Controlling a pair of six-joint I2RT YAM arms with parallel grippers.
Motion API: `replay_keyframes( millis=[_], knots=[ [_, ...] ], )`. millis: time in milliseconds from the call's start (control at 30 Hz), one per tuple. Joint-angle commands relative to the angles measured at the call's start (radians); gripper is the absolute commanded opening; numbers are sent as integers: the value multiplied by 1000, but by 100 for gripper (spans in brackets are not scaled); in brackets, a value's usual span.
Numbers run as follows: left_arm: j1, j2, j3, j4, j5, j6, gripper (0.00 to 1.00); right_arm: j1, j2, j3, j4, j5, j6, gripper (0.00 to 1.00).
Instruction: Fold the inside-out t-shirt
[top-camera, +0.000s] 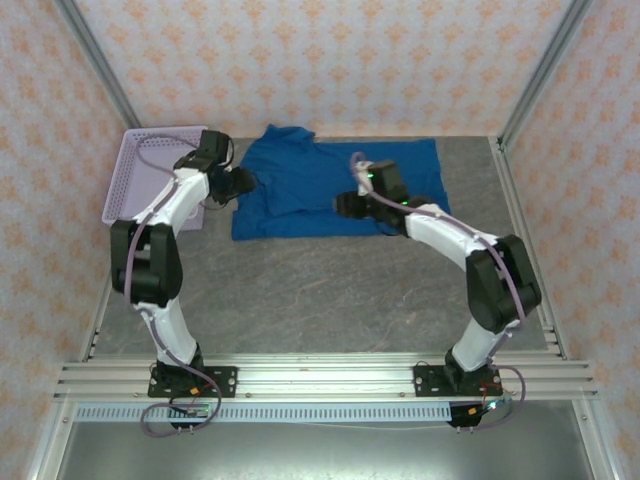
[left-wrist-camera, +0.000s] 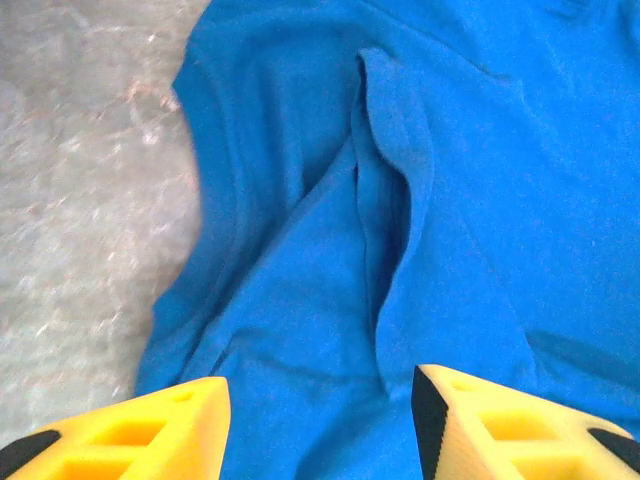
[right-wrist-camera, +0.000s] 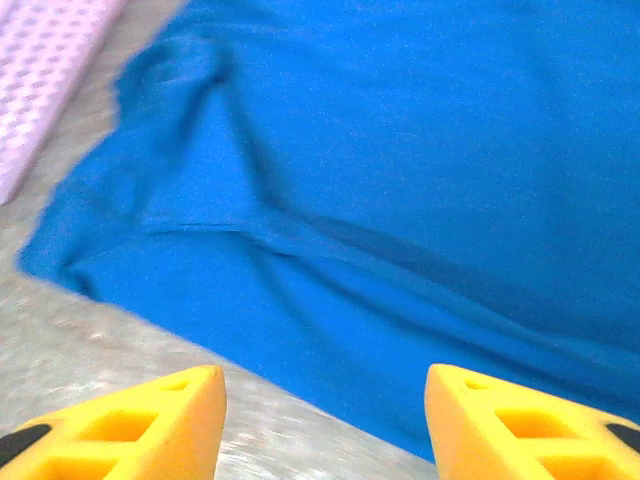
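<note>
Folding stage: royal-blue soft cotton t-shirt (top-camera: 330, 185) lies partly doubled and creased on the grey mottled counter (top-camera: 330, 290), near the lavender plastic mesh basket (top-camera: 140, 180). Left claw (left-wrist-camera: 320, 400) and right claw (right-wrist-camera: 325, 400) both stand parted and empty over the limp cloth. The next move probably calls for pinching a free edge and carrying it across.

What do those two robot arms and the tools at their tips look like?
Both the left arm and right arm have white tubes joined by bulky black joints, with a pale purple cable trailing along each. The left tool and right tool each have two chunky yellow fingers with black patches.
</note>
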Motion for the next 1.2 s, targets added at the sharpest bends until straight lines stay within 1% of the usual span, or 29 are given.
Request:
replay_keyframes(
  millis=[0,67,167,200,267,433,500,600,700,767,833,867,1067,1167],
  knots=[
    [8,-30,-121,80,-60,5,52,65,109,82,94,14,-128,56],
    [8,-17,-148,56,-69,20,52,93,178,149,82,19,-136,56],
    [8,-26,-212,89,-56,17,52,99,261,262,-63,108,-106,54],
    [7,-30,-224,99,-45,17,52,95,268,268,-103,146,-101,53],
    [5,-33,-230,117,-22,20,52,73,243,222,-120,165,-85,52],
    [-12,-30,-216,137,-21,21,51,-38,111,31,-104,149,-11,52],
    [-23,-16,-210,145,-17,21,51,-93,72,-19,-128,173,12,51],
    [-35,28,-192,152,11,15,51,-187,57,-47,-199,201,45,48],
    [-43,59,-183,177,31,1,51,-272,63,-43,-248,216,67,46],
    [-50,80,-167,172,28,2,51,-308,76,-45,-251,242,76,45],
    [-52,82,-165,171,22,0,51,-346,108,-15,-294,234,96,44],
    [-52,114,-168,171,14,-1,51,-360,128,4,-318,237,104,43],
    [-52,128,-225,175,-10,-7,51,-408,244,96,-494,274,169,39],
    [-53,111,-272,177,-4,-9,51,-428,246,77,-542,285,176,39]
  ],
)
